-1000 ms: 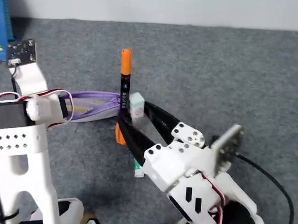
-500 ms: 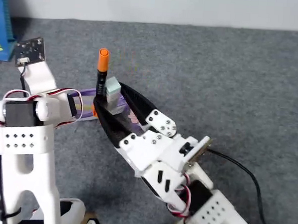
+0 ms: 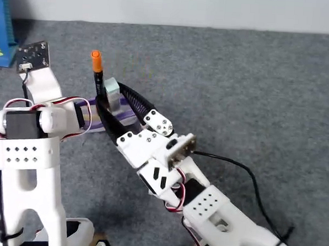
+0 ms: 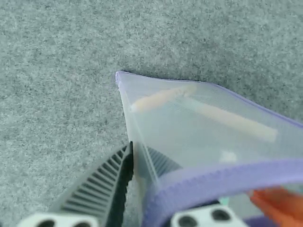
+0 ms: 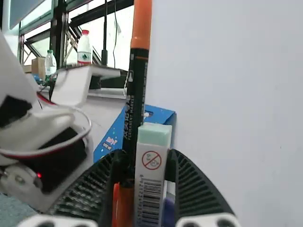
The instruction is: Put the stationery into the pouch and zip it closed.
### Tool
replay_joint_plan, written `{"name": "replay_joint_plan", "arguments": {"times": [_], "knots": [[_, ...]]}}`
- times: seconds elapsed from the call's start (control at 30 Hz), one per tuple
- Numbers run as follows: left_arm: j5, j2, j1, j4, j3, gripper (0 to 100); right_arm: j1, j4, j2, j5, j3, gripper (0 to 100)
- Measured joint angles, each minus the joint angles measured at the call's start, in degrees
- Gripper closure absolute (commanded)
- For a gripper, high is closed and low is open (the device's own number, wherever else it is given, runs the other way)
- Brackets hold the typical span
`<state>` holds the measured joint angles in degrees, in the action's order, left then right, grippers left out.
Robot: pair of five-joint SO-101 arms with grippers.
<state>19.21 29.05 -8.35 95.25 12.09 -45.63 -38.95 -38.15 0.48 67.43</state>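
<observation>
Orange caught my eye first: the marker [image 3: 96, 64] stood almost upright in the upper left of the high view, pressed side by side with a pale green eraser [image 3: 111, 92]. The right gripper [image 3: 111, 101] had its fingers clenched on both at once, and the right wrist view showed the two squeezed together between the ridged black pads.

The pouch [image 4: 203, 137] was held up over the grey counter [image 3: 255, 78] just under that gripper, left of centre in the high view. In the left wrist view the left gripper [image 4: 135, 151] had its fingers pinched on the pouch's clear wall, close below the lilac zip band, lifting that edge. A pale slim stick [image 4: 161, 97] lay inside; I could not tell what it was. The marker's orange end showed at the lower right of that view, near the mouth, though I could not tell whether it was past the band.

I judged this to be the loading step, with the zip not yet closed. The next move called for lowering the pair into the mouth and tilting them to lie along the pouch. The right fingers would let go almost at once, with both still largely above the band, while the left held the mouth up.
</observation>
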Motion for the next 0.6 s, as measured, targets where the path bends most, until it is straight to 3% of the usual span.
{"name": "replay_joint_plan", "arguments": {"times": [0.17,0.4,0.6], "knots": [[0.0,0.0,0.0,-0.09,0.09,99,0.18,-4.48,2.81,0.62,3.08,98.1],[0.0,-0.09,0.35,-0.09,0.09,99,-0.09,-6.24,1.85,8.18,7.38,76.9],[0.0,-0.09,0.44,-0.09,0.09,99,-0.09,-6.33,1.76,10.64,8.0,76.7]]}}
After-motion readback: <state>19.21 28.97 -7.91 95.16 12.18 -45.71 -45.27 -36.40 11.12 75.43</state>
